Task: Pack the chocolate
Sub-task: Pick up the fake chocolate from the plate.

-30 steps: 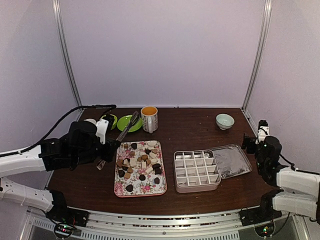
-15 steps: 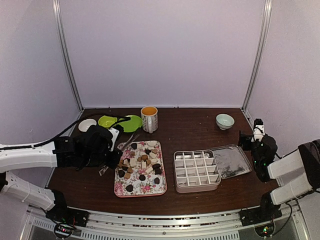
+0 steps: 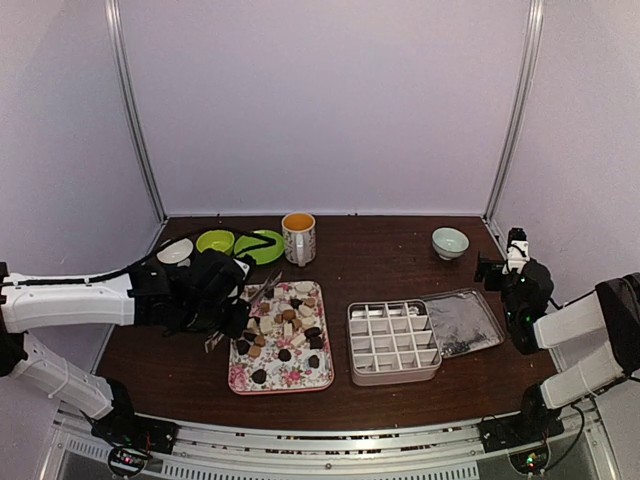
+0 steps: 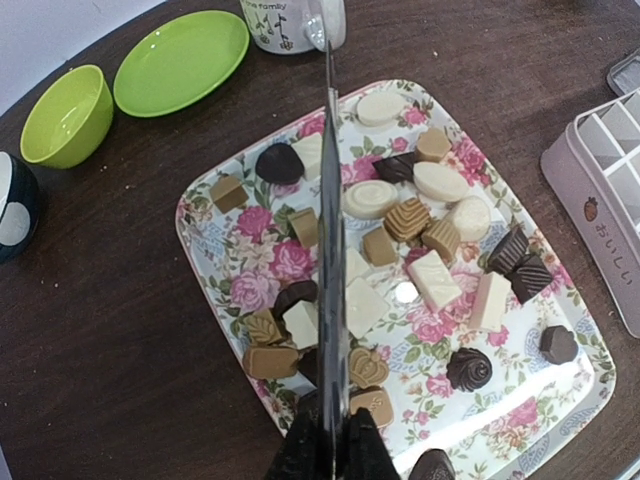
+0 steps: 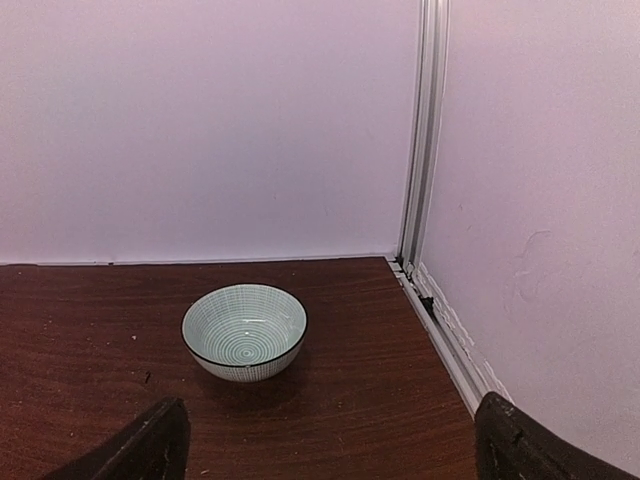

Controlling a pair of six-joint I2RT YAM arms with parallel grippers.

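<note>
The chocolate (image 3: pixel 280 330), small dark, tan and white pieces, lies scattered on a floral tray (image 3: pixel 300 382). In the left wrist view the chocolate (image 4: pixel 400 220) fills the tray (image 4: pixel 200 215). My left gripper (image 3: pixel 232 316) hovers at the tray's left edge, shut on metal tongs (image 3: pixel 264 289). From that gripper (image 4: pixel 330 442) the tongs (image 4: pixel 328 200) reach forward over the pieces, arms pressed together, nothing between their tips. My right gripper (image 3: pixel 497 270) is open and empty at the far right edge; in its own view the gripper (image 5: pixel 335 445) faces the back corner.
A divided box (image 3: pixel 393 340) sits right of the tray, its lid (image 3: pixel 462 322) beside it. A mug (image 3: pixel 298 237), green plate (image 3: pixel 262 245), green bowl (image 3: pixel 215 241) and small white dish (image 3: pixel 175 250) line the back left. A striped bowl (image 5: pixel 244 330) stands back right.
My left arm has moved down, lowering the tongs toward the chocolates. The right arm has shifted slightly toward the back.
</note>
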